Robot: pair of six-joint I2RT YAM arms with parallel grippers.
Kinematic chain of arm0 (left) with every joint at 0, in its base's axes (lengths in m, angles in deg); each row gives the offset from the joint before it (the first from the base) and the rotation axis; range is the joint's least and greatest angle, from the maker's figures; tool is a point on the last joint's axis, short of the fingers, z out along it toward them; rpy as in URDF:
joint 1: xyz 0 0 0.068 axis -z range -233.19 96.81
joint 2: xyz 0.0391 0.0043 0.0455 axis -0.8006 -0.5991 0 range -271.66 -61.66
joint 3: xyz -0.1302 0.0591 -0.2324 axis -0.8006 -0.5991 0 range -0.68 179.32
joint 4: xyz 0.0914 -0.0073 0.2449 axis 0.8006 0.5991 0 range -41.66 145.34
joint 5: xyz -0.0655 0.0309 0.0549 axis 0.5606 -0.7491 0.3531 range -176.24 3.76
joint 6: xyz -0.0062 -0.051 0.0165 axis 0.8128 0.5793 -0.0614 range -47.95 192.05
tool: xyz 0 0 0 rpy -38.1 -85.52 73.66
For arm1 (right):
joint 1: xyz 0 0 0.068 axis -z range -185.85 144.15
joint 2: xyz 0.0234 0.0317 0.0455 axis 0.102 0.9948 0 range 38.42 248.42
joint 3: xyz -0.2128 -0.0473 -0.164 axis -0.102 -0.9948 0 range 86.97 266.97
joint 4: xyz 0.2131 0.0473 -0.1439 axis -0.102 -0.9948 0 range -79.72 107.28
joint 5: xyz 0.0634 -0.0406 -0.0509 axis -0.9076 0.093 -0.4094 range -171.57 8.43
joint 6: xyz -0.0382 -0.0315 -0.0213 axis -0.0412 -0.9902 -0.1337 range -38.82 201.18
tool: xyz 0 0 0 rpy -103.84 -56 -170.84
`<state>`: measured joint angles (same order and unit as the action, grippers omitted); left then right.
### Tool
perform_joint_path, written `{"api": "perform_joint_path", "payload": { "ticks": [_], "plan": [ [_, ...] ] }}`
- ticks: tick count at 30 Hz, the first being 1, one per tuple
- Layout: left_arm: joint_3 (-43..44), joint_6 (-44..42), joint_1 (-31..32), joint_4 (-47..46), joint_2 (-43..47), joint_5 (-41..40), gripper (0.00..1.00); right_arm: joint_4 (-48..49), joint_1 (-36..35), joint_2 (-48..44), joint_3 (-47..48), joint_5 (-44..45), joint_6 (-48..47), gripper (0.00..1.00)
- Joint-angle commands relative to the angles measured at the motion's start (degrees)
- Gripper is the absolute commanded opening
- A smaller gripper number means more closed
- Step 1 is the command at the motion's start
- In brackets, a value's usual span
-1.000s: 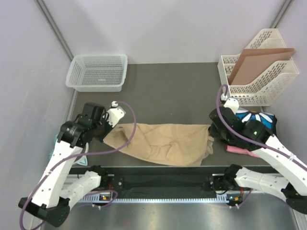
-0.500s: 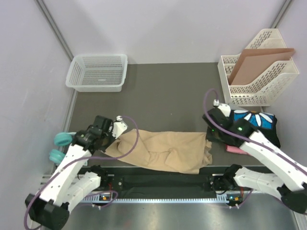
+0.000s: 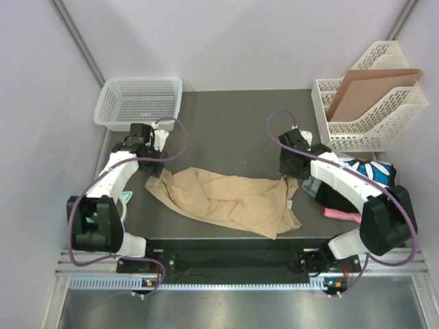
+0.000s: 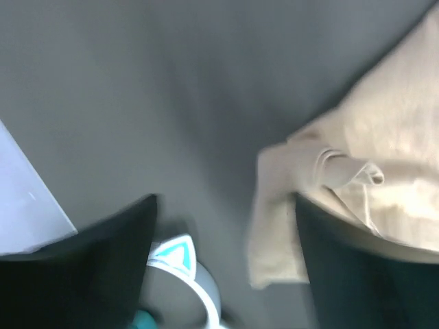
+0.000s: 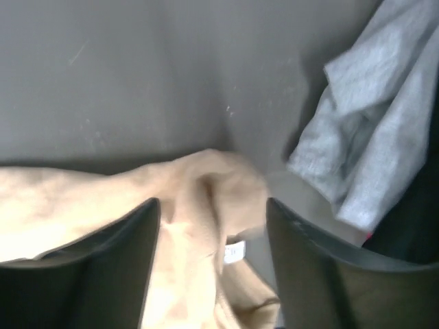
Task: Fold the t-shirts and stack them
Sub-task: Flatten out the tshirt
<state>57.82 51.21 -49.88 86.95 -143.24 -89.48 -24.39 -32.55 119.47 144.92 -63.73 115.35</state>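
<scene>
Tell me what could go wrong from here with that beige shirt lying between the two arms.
1. The beige shirt lies rumpled, with ridges across its middle; folding it like this would likely give a lopsided fold.
2. The grey shirt sits right beside the beige corner under the right fingers, so they might pinch both.
3. The left fingers stand open beside a curled corner; a grab there may catch only a thin edge and slip.
</scene>
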Motion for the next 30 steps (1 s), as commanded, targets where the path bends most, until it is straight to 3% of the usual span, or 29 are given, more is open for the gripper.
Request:
{"api": "perform_joint_path", "payload": {
  "ticks": [1, 4, 8, 11, 14, 18, 24, 30],
  "plan": [
    [3.19, 3.52, -1.46, -3.89, -0.69, 0.79, 0.99, 3.53, 2.0, 2.17, 4.18, 1.22, -3.58, 0.76],
    [5.39, 3.35, -2.69, -2.67, 0.97, 1.4, 0.99, 2.3, 2.35, 1.13, 5.5, 2.45, -4.11, 0.87],
    [7.94, 1.6, -2.7, 2.07, 5.54, 6.92, 0.99, -0.69, 1.04, -4.48, 5.77, 5.34, -4.12, 0.92],
    [8.91, 1.07, -2.7, 5.68, 10.11, 11.14, 0.99, -3.59, -0.54, -9.58, 3.41, 6.33, -3.06, 0.92],
    [7.6, -1.03, -2.61, 7.26, 14.69, 18.67, 0.99, -3.16, -1.51, -14.94, -2.11, -0.51, -1.75, 0.89],
    [5.05, -1.13, 4.56, 7.09, 16.46, 22.41, 0.99, -0.35, -3.0, -17.16, -9.34, -6.77, 1.41, 0.88],
    [0.3, -3.06, 19.69, 6.13, 7.86, 15.56, 0.97, 0.98, -9.24, -16.46, -14.62, -10.03, 6.07, 0.87],
    [-3.57, -3.51, 24.37, 0.94, 3.02, 12.39, 0.97, -1.56, -15.22, -19.18, -15.59, -10.55, 10.99, 0.84]
  ]
}}
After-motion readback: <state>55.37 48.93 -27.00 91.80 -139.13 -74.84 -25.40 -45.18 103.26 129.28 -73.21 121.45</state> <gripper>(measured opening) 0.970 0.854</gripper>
